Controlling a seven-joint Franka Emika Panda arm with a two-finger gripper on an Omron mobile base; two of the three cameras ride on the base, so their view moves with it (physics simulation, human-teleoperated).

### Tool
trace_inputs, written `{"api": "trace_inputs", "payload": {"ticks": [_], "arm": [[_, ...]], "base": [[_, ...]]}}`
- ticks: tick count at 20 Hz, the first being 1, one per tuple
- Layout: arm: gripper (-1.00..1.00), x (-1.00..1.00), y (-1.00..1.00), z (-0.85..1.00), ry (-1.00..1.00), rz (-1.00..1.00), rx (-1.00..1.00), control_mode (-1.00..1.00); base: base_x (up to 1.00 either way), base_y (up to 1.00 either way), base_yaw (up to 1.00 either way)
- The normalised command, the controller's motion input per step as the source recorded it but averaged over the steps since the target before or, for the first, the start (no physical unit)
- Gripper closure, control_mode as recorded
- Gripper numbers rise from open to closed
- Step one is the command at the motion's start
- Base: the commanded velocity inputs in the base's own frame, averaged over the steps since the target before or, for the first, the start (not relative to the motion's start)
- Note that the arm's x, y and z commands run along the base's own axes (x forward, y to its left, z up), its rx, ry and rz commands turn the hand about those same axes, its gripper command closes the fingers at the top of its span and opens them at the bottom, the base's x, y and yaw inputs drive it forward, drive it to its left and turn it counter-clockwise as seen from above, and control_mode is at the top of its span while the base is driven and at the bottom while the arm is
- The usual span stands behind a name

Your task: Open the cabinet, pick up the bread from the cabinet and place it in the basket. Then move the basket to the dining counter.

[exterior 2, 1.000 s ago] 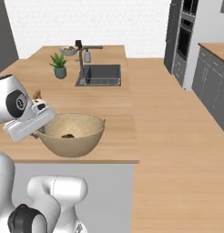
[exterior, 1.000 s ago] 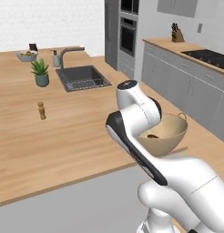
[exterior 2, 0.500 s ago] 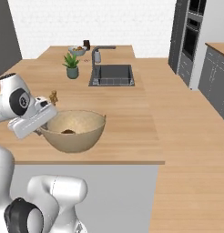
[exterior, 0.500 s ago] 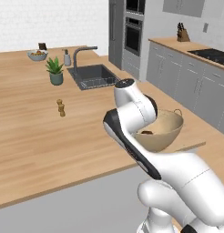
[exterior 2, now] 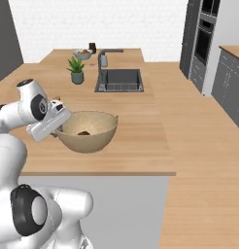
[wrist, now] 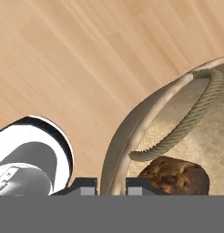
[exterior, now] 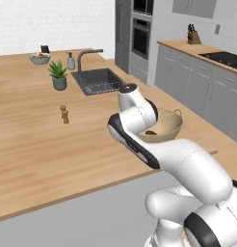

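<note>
Bread [wrist: 174, 175] lies inside the basket [exterior 2: 87, 131], on its floor near the wall where your tool [wrist: 111, 185] grips. In the hand view you see the tool's two dark fingertips [wrist: 85, 186] closed narrowly on the basket's rim, one tip outside the wall and one inside, with the rope handle [wrist: 186, 120] arching over the rim just beyond them. From the right base view you find the basket upright over the light wood table [exterior 2: 141, 121], near its front edge, with the tool [exterior 2: 57, 127] at the rim on the basket's left side; whether the basket's base touches the table cannot be told. From the left base view the arm's wrist covers much of the basket [exterior: 166, 128], and the bread [exterior: 150, 132] shows as a dark spot within. Further back on the same table you have a sink [exterior 2: 119, 79] with a curved tap [exterior 2: 108, 54], a potted plant [exterior 2: 76, 69], a soap bottle [exterior: 71, 61], a small bowl of fruit [exterior: 39, 58], and a small pepper mill [exterior: 64, 114] well apart from the basket.
</note>
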Motion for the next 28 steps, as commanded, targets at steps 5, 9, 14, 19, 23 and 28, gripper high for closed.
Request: {"api": "trace_inputs", "payload": {"ticks": [5, 9, 14, 19, 23, 28], "arm": [[1.00, 0.91, 0.00, -0.51, -0.08, 0.00, 0.00, -1.00], [1.00, 0.76, 0.00, -0.46, 0.00, 0.00, 0.00, -1.00], [1.00, 0.47, 0.00, -0.45, 0.07, 0.00, -0.01, -1.00], [1.00, 0.28, 0.00, -0.42, 0.10, 0.00, -0.03, -1.00], [1.00, 0.09, 0.00, -0.37, -0.03, 0.00, 0.00, -1.00], [1.00, 0.01, 0.00, -0.16, 0.00, 0.00, 0.00, -1.00]], "base": [[0.00, 0.00, 0.00], [0.00, 0.00, 0.00], [0.00, 0.00, 0.00], [0.00, 0.00, 0.00], [0.00, 0.00, 0.00], [0.00, 0.00, 0.00]]}}
